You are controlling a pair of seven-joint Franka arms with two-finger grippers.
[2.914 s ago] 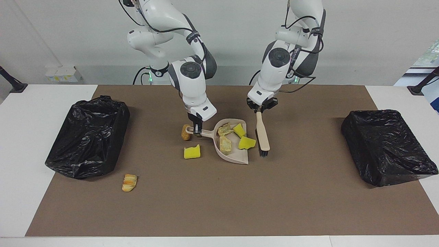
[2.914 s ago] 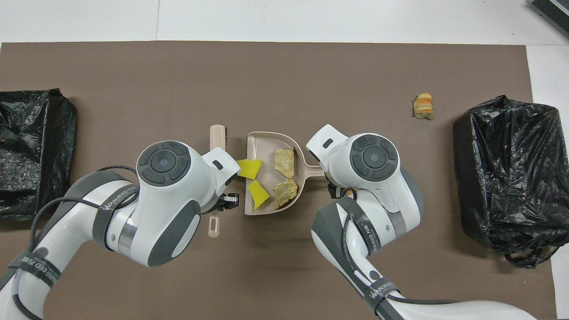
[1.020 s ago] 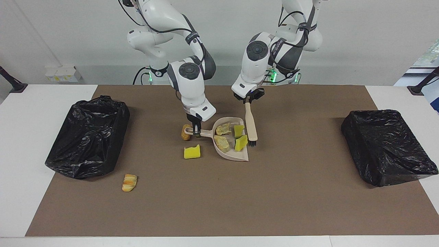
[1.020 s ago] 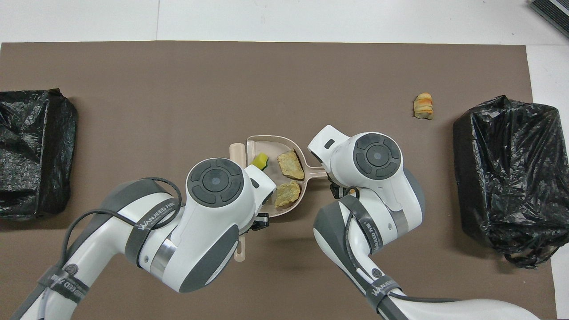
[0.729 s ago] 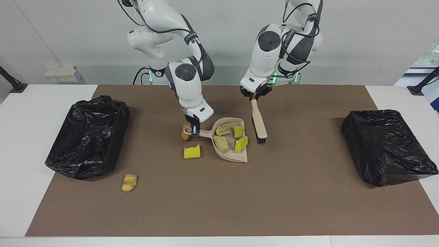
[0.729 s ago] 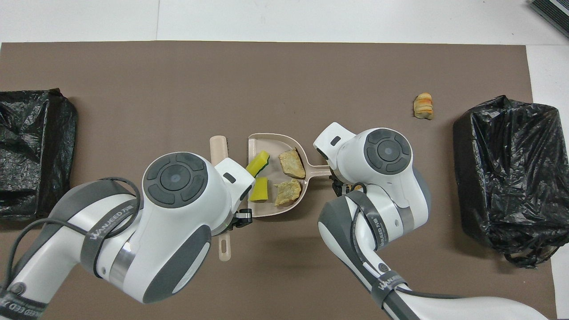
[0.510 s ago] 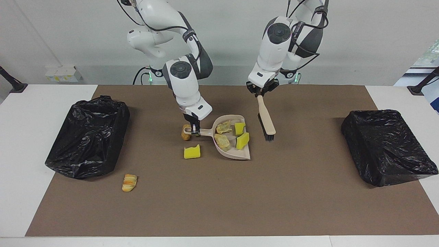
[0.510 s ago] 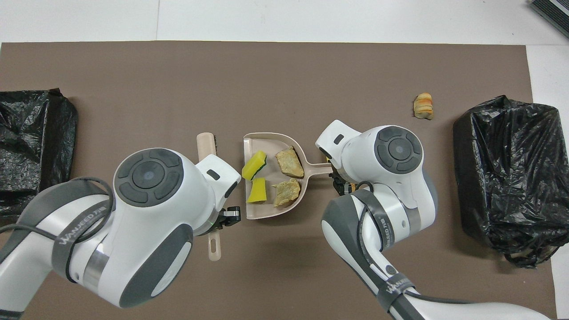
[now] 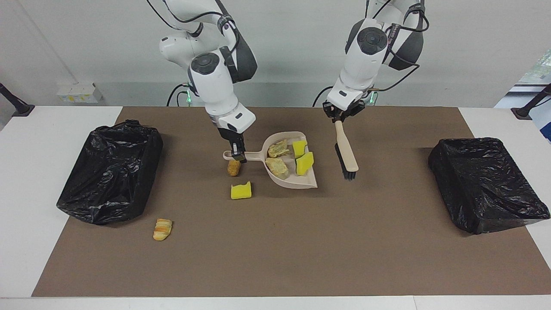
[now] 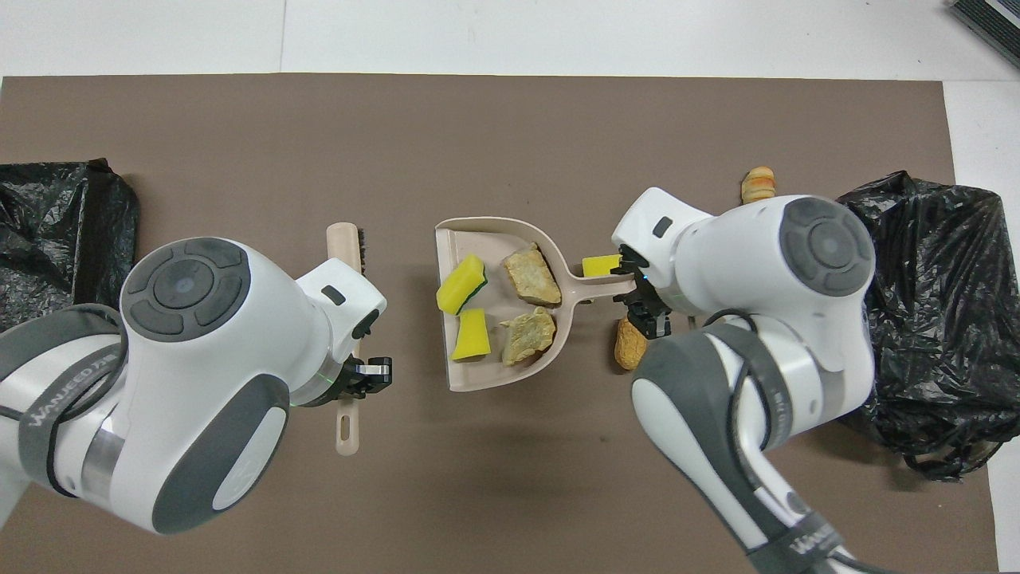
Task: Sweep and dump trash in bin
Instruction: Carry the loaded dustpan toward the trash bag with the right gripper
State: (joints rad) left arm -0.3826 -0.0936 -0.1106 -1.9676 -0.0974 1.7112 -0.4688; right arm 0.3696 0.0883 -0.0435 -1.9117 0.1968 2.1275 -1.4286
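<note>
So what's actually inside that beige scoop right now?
The dustpan holds four scraps: two yellow sponge chunks and two pale rocky lumps. Whatever lies beneath them is covered.

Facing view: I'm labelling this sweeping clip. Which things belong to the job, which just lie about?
Job: dustpan holding four scraps, in right gripper; brush in left gripper; loose sponge chunk, brown lump, bread piece; two black-bagged bins.
Lying about: white box, two black stands.
</note>
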